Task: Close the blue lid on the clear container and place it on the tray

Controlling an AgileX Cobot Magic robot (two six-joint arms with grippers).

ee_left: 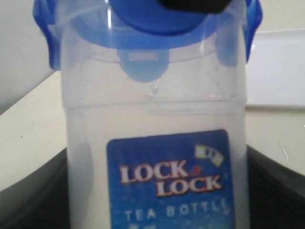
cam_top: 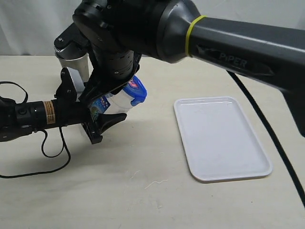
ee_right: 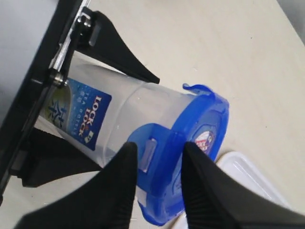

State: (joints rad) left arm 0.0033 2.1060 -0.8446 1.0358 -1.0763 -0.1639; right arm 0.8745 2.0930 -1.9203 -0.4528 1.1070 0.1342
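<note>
My left gripper (cam_top: 107, 106) holds the container (ee_left: 152, 105) tight, my right gripper (ee_right: 157, 162) straddles its lid (ee_right: 200, 129), grip unclear; cup (cam_top: 76, 59) just behind, tray (cam_top: 219, 138) well apart.

Even, soft light with faint shadows; the left wrist view is blurred, the others sharper.

Labelled clear container (ee_left: 157, 105) with blue lid (ee_left: 143, 24)

The container (cam_top: 113, 101), with the lid (cam_top: 136, 90) on its mouth toward the tray (cam_top: 221, 140), is well left of the tray; a cup (cam_top: 74, 61) stands behind it, farther left.
</note>
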